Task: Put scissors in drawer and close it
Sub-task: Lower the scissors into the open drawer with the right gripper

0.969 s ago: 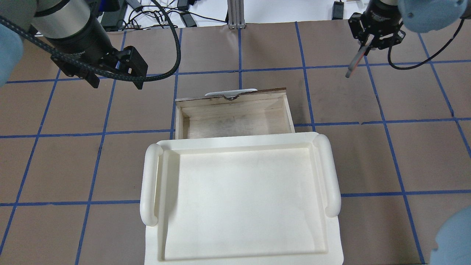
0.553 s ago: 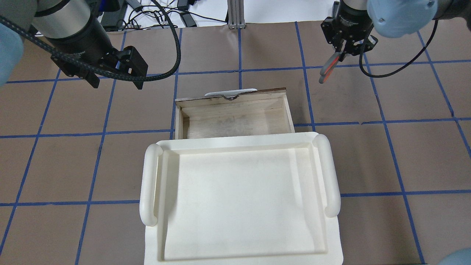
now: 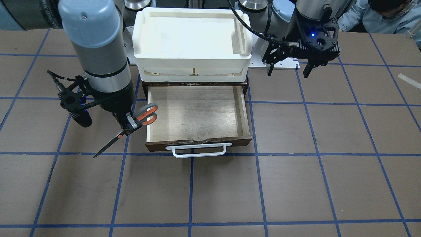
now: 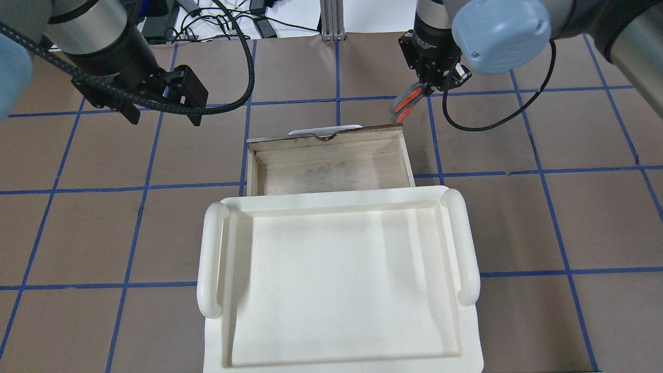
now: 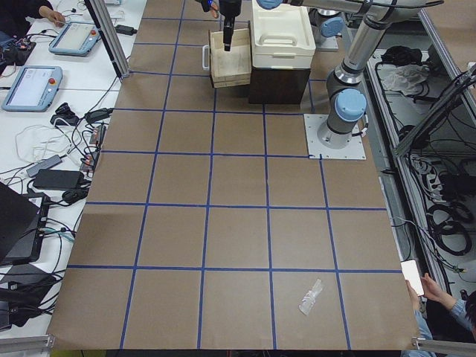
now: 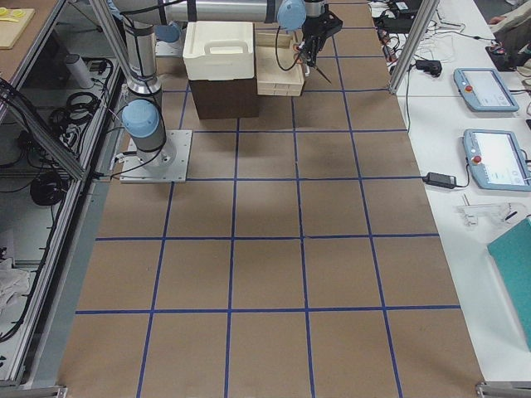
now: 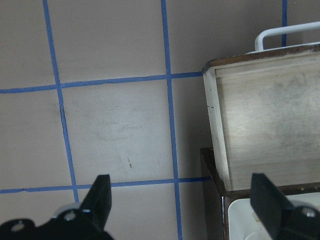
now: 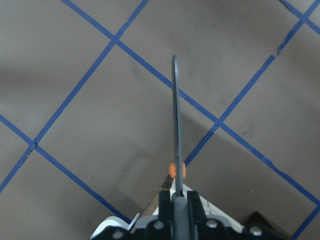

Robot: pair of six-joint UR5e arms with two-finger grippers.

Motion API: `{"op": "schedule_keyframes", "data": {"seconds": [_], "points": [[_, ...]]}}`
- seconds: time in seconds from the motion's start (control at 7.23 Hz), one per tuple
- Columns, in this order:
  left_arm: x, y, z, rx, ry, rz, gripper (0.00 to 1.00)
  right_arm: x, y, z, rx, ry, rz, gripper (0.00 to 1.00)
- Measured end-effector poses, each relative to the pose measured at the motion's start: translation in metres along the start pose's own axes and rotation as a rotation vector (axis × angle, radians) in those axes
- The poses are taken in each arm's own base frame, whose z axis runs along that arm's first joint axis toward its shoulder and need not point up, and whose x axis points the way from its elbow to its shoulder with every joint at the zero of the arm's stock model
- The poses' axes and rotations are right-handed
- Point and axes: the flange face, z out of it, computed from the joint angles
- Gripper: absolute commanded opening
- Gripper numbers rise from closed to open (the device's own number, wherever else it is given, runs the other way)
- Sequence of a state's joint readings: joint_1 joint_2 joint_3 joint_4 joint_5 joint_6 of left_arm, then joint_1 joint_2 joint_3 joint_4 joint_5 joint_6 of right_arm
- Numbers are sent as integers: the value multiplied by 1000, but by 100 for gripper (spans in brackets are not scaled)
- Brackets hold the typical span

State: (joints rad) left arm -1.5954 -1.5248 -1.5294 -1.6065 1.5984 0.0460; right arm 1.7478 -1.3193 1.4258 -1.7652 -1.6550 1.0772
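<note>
The scissors (image 3: 145, 115), with grey handles lined orange-red, hang tilted in my right gripper (image 3: 129, 126), which is shut on them near the pivot. The blades point down and away from the drawer (image 3: 197, 112). The handles hover at the drawer's front corner on my right side, as the overhead view shows for the scissors (image 4: 405, 101) and the right gripper (image 4: 434, 83). The right wrist view shows the blade (image 8: 176, 120) above the table. The drawer (image 4: 331, 165) is pulled open and empty, with its white handle (image 3: 197, 150). My left gripper (image 3: 288, 71) is open and empty, beside the drawer's other side (image 7: 265, 120).
A white plastic tray (image 4: 208, 259) sits on top of the dark cabinet (image 5: 279, 82) behind the drawer. A small clear plastic bag (image 5: 311, 296) lies far down the table. An operator (image 3: 378, 13) sits at the table's corner.
My right arm has carried the scissors to the left, from the table's far right to the drawer's front right corner. The left arm has not moved.
</note>
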Motion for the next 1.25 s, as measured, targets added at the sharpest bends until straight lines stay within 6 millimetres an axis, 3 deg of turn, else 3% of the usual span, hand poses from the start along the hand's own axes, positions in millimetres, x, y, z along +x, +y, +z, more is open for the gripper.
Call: {"op": "schedule_keyframes", "data": {"seconds": [0.69, 1.25], "points": [[-6, -1, 0, -3, 6, -22, 100, -43, 82, 39, -16, 4, 257, 3], [-12, 6, -4, -51, 12, -100, 100, -51, 121, 48, -49, 21, 335, 2]]}}
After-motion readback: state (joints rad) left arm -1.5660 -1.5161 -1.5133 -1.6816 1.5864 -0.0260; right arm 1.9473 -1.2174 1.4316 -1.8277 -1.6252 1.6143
